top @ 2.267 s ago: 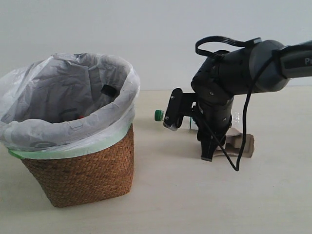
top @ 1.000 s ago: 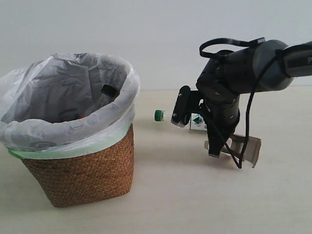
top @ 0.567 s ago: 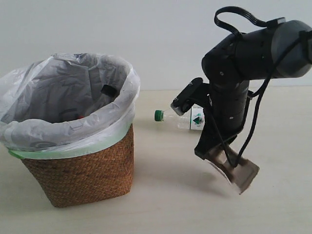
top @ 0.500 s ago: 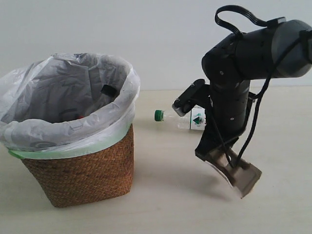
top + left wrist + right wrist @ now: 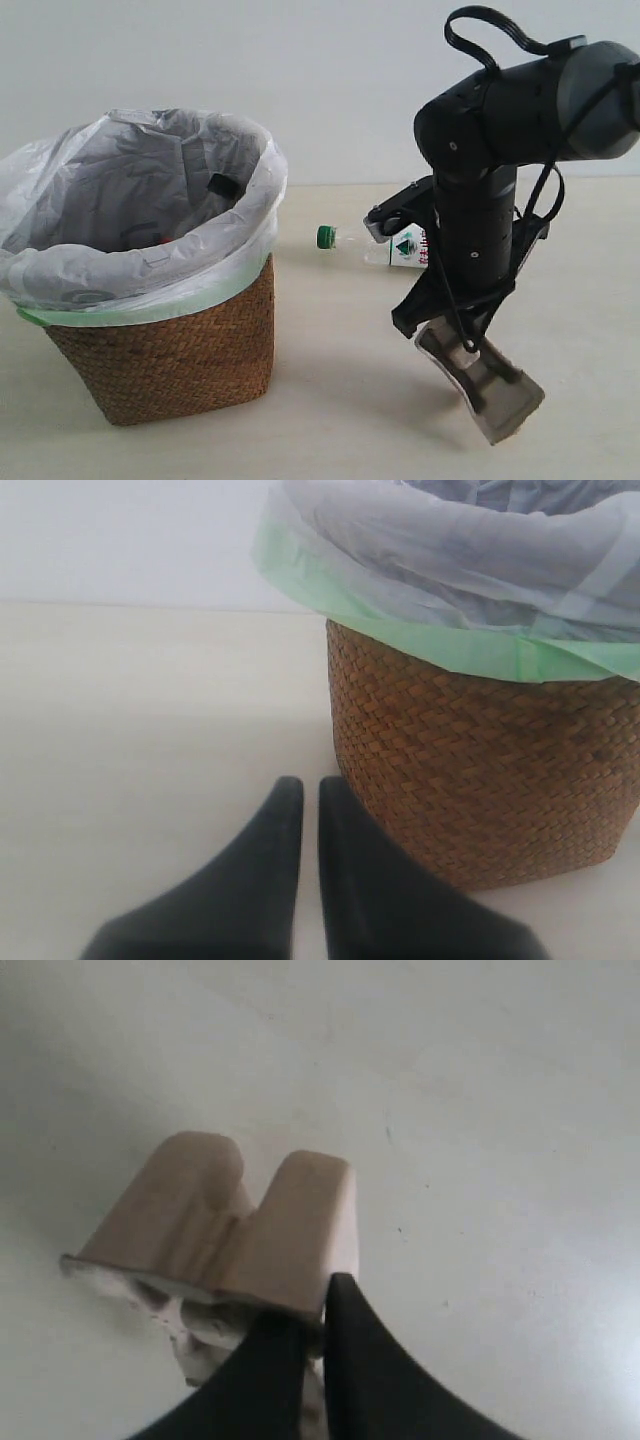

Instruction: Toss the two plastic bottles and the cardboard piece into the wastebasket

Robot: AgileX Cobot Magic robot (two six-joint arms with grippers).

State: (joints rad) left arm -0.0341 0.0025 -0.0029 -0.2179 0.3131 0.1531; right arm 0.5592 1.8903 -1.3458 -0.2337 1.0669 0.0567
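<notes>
From the exterior view, we've got the right tool (image 5: 458, 345) clamped on the cardboard piece (image 5: 492, 388). It hangs tilted, clear of the desk (image 5: 330, 430) and well apart from the wastebasket (image 5: 170, 365) over on the left. The green-capped bottle (image 5: 365, 245) lies on its side on the desk behind the arm, between arm and basket. A black cap (image 5: 222, 185) pokes up inside the liner, so we judge the longer bottle is already in.

In the left wrist view, the left tool (image 5: 303, 810) is held up with its jaws drawn together on nothing, just beside the wicker wall of the wastebasket (image 5: 470, 780).

The right wrist view confirms the grip. The right tool (image 5: 312, 1310) pinches one edge of the cardboard piece (image 5: 250, 1225), with bare desk below.

So we call this the cardboard's pick-up. Next the right tool opens to let it down on the desk, then grips it anew. The pinch is only on an edge, so we'd go gently. The green-capped bottle comes after.
</notes>
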